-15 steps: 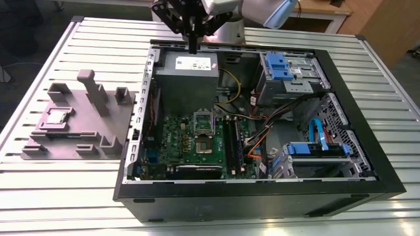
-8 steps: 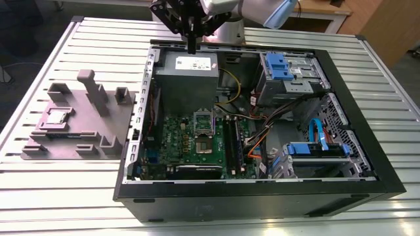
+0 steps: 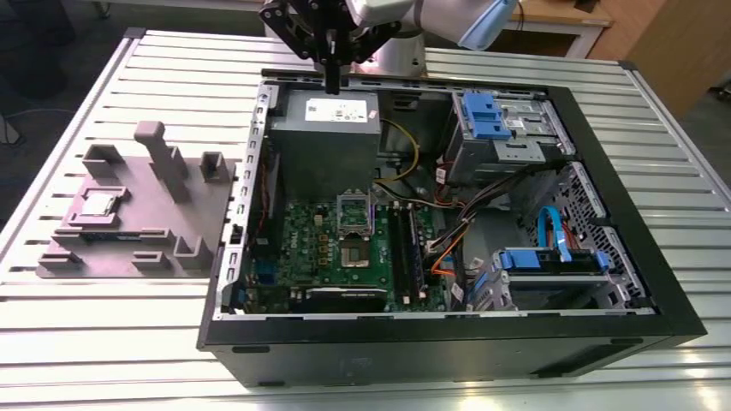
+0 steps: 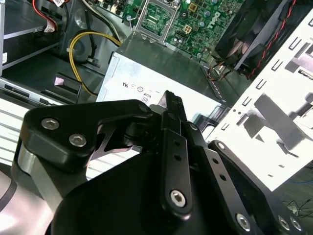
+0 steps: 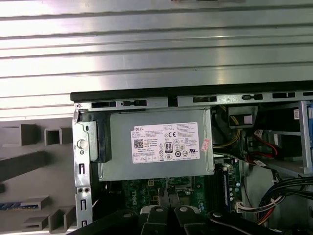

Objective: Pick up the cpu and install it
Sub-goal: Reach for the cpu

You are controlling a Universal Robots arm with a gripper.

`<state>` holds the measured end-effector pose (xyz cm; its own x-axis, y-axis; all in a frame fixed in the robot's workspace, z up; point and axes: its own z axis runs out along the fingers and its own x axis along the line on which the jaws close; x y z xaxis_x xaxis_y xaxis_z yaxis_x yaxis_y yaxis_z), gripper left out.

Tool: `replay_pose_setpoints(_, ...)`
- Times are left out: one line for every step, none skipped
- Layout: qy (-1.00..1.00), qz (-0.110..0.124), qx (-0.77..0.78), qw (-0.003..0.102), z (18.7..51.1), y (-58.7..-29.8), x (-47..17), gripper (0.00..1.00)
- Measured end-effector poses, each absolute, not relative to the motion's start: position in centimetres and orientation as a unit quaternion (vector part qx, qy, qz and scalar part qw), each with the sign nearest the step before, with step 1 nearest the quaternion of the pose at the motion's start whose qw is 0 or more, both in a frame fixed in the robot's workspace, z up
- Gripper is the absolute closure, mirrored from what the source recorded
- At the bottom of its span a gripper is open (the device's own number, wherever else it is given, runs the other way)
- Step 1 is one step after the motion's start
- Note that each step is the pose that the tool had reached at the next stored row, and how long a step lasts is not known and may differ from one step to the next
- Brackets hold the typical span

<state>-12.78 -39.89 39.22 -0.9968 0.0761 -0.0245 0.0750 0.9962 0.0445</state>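
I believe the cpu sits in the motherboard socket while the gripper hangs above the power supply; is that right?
No: the exterior view shows the cpu lying on the grey fixture outside the case; the gripper does hang above the power supply.

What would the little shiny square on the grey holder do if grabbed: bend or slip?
Probably stays stiff: the cpu looks like a flat, metal-topped square. Its shiny top may be slippery. It looks small and thin, so likely light, and lying flat on the grey holder, it shouldn't roll.
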Motion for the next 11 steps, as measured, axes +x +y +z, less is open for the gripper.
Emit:
replay_pose_setpoints(0.999, 0.022, 0.038, 0.013, 39.22, -39.89, -12.79, 0.89)
replay_pose_setpoints(0.999, 0.022, 0.038, 0.013, 39.23, -39.89, -12.8, 0.89)
replay_pose_setpoints(0.999, 0.022, 0.038, 0.013, 39.23, -39.89, -12.8, 0.89)
replay_pose_setpoints(0.999, 0.022, 0.038, 0.013, 39.11, -39.89, -13.15, 0.89)
replay_pose_setpoints(0.999, 0.022, 0.038, 0.013, 38.91, -39.89, -13.58, 0.89)
replay_pose_setpoints(0.999, 0.022, 0.038, 0.013, 38.9, -39.89, -13.59, 0.89)
replay_pose_setpoints(0.999, 0.022, 0.038, 0.013, 38.9, -39.89, -13.6, 0.89)
replay_pose_setpoints(0.999, 0.022, 0.038, 0.013, 38.89, -39.89, -13.6, 0.89)
replay_pose_setpoints(0.999, 0.022, 0.038, 0.013, 38.89, -39.89, -13.62, 0.89)
replay_pose_setpoints(0.999, 0.022, 0.038, 0.013, 38.88, -39.89, -13.65, 0.89)
replay_pose_setpoints(0.999, 0.022, 0.038, 0.013, 38.87, -39.89, -13.67, 0.89)
